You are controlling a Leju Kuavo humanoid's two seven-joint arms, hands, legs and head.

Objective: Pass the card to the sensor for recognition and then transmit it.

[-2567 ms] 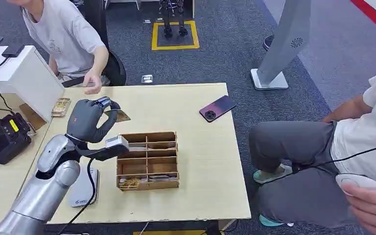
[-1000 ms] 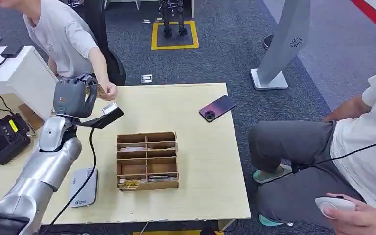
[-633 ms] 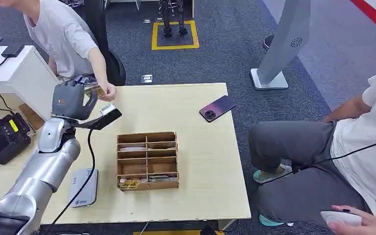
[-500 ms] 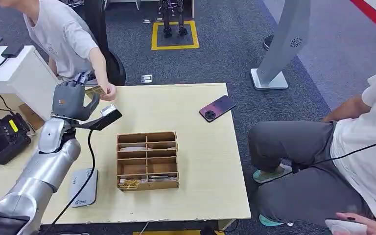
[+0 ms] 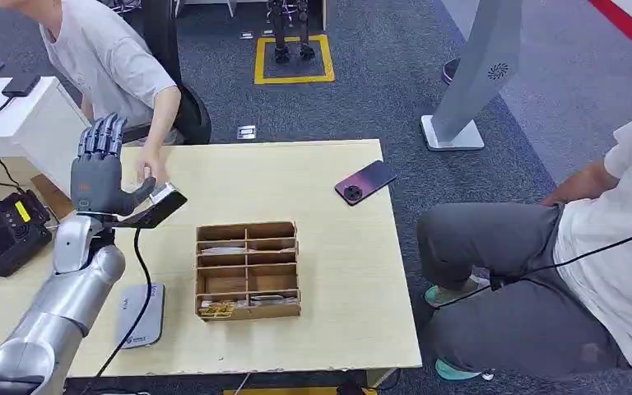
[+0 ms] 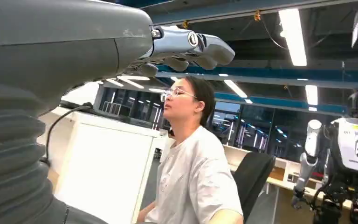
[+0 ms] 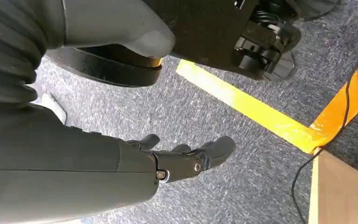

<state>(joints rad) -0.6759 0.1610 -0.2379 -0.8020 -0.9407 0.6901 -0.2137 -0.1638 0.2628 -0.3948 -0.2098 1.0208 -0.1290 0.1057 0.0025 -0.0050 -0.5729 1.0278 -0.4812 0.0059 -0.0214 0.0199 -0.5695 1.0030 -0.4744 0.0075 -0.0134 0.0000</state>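
Left hand (image 5: 99, 173): I see it raised over the bench's (image 5: 329, 271) far-left corner, fingers spread upright, nothing in it. Right hand (image 7: 168, 161): hanging above carpet, fingers loosely extended, nothing held. Card (image 5: 161, 192): under a person's hand (image 5: 150, 171) at that corner, just beside my left thumb. Wooden compartment box (image 5: 248, 269): mid-bench. Phone (image 5: 365, 182): far right.

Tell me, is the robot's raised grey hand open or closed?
Open: the raised grey left hand has its fingers spread upward and holds nothing.
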